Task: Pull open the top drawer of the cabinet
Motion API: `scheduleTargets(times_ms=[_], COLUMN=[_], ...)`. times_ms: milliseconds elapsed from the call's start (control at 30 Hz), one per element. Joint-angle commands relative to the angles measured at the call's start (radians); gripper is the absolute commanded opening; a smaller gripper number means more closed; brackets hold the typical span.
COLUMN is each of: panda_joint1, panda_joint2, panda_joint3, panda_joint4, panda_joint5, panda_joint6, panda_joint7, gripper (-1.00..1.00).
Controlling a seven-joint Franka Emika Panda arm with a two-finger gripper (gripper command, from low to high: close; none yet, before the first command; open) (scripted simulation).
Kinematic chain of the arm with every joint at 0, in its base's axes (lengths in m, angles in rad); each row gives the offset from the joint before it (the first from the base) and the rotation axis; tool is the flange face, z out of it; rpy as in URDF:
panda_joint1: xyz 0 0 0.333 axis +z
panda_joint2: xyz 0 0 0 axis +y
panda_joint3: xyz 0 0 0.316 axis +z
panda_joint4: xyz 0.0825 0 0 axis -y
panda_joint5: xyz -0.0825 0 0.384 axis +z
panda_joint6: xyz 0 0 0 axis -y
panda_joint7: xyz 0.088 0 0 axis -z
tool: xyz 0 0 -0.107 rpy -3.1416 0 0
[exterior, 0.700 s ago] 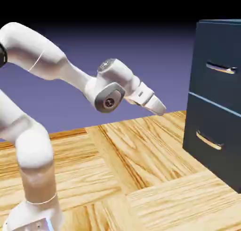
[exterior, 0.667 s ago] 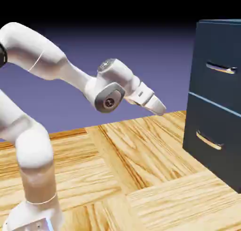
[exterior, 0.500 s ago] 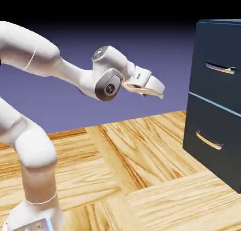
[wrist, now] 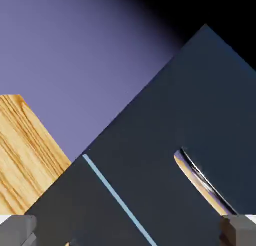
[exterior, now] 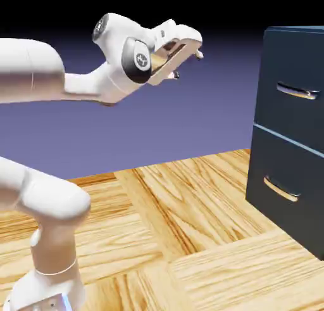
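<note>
Right now my end effector [exterior: 183,61] hangs high at left with fingers spread and empty, so I'd level its rolled wrist before reaching right to the top drawer [exterior: 297,107] handle [exterior: 296,92] on the cabinet [exterior: 278,177], well apart.

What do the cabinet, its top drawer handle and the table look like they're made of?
Cabinet: flat, matte navy panels, probably painted metal or laminate. Top drawer handle: slim bar with a silvery glint, likely polished metal. Table: tan parquet-like blocks with clear grain and a slight sheen, seemingly varnished wood.
</note>
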Motion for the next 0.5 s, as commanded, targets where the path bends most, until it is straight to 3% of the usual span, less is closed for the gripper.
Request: scheduleTargets(times_ms=[0,467], panda_joint1=[0.032,0.478], panda_joint2=[-0.017,-0.251], panda_joint3=[-0.019,-0.287], panda_joint4=[0.014,0.209], panda_joint5=[-0.044,-0.652], panda_joint6=[-0.012,-0.183], panda_joint7=[-0.007,-0.104], gripper=[0.00,0.00])
